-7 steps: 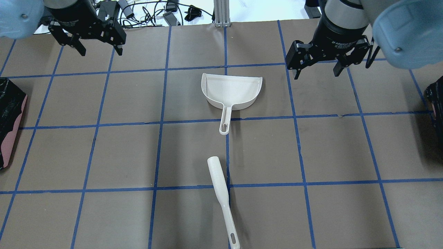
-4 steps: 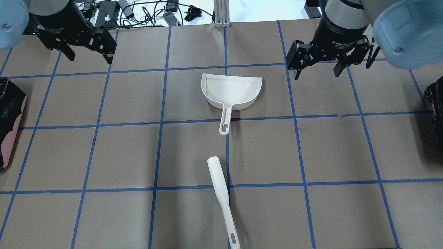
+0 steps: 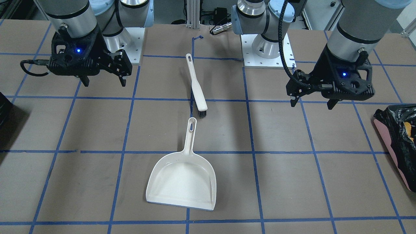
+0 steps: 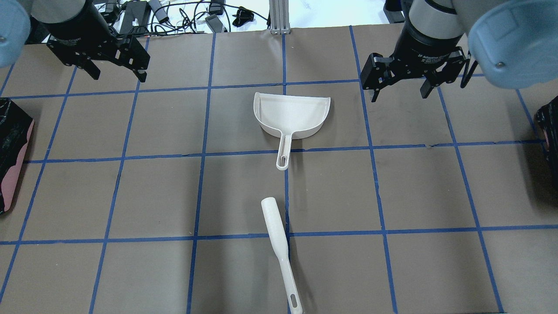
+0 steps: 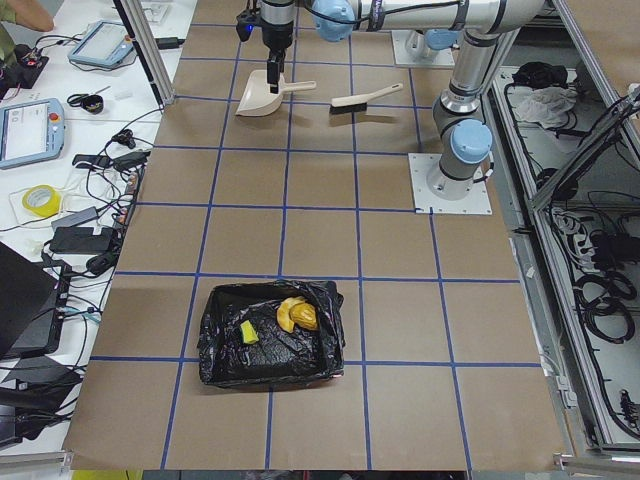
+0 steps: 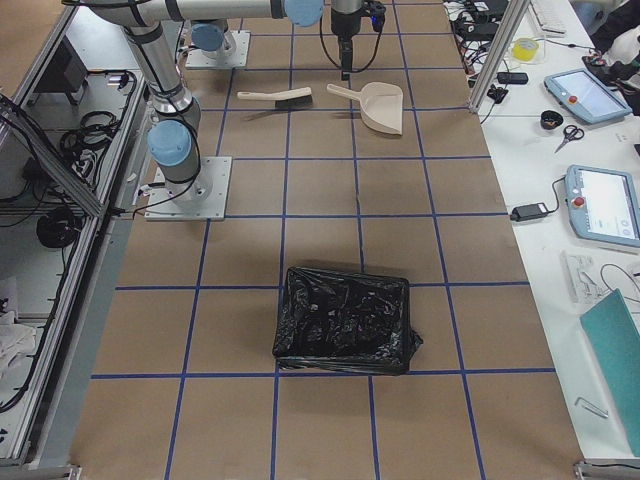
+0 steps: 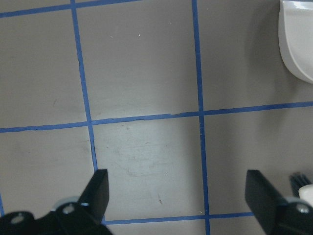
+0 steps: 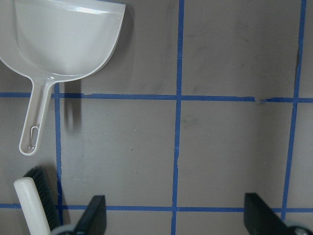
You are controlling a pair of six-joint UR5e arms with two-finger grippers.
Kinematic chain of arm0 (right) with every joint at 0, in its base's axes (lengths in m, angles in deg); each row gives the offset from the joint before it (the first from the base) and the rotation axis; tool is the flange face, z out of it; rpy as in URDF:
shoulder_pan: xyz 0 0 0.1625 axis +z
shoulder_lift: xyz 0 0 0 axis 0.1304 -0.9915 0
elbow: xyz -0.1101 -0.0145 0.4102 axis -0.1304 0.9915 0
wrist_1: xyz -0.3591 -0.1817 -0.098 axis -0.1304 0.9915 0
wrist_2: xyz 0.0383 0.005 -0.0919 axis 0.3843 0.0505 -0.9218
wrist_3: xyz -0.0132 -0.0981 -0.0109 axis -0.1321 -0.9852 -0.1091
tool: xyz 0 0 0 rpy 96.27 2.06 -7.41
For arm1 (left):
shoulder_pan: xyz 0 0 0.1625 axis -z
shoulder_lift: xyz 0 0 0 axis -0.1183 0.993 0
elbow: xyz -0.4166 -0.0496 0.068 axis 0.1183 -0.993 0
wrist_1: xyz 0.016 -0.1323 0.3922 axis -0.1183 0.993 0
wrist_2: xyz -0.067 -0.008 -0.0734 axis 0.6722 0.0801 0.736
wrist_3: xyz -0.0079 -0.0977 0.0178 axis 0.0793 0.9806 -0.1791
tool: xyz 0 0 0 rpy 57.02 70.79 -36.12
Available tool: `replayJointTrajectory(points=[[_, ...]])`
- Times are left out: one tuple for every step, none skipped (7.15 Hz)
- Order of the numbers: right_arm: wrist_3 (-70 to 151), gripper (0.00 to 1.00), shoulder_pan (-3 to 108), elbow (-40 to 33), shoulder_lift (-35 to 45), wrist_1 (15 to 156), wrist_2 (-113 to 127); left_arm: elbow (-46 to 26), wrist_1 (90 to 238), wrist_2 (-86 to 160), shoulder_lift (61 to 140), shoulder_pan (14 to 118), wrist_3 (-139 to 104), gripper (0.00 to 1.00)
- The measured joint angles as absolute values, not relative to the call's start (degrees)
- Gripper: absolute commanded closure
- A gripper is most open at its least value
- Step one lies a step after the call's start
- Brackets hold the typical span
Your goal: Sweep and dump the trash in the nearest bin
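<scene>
The trash lies inside the bin (image 5: pixel 225 345), a pink-sided container lined with a black bag. It is a yellow-green wedge (image 5: pixel 248 333) and two yellow-brown pieces close together (image 5: pixel 297 315). The bin stands at the table's left end (image 4: pixel 15 148), at the right edge of the front view (image 3: pixel 388 131). My left gripper (image 4: pixel 117 75) (image 3: pixel 311 104) (image 7: pixel 178 196) is open and empty above the far left of the table. My right gripper (image 4: pixel 399 95) (image 3: pixel 104 84) (image 8: pixel 176 215) is open and empty, to the right of the dustpan.
The white dustpan (image 4: pixel 291 114) (image 3: pixel 182 177) lies empty at mid-table, handle toward the robot. The white black-bristled brush (image 4: pixel 281 248) (image 3: pixel 196 86) lies nearer the robot. A plain dark container (image 6: pixel 345 320) (image 4: pixel 550 126) stands at the table's right end.
My left gripper has shifted a little to the left over the far left squares. The right gripper, dustpan and brush have hardly moved.
</scene>
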State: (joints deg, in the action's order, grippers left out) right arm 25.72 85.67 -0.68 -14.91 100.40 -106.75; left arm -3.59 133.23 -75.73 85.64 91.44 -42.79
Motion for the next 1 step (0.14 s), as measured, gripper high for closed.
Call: replayJointTrajectory(points=[[25.7,0.00,85.7,-0.9,-14.9,100.4,-106.8,-3.6,133.2,-75.2,85.6,91.4,-42.7,0.00]])
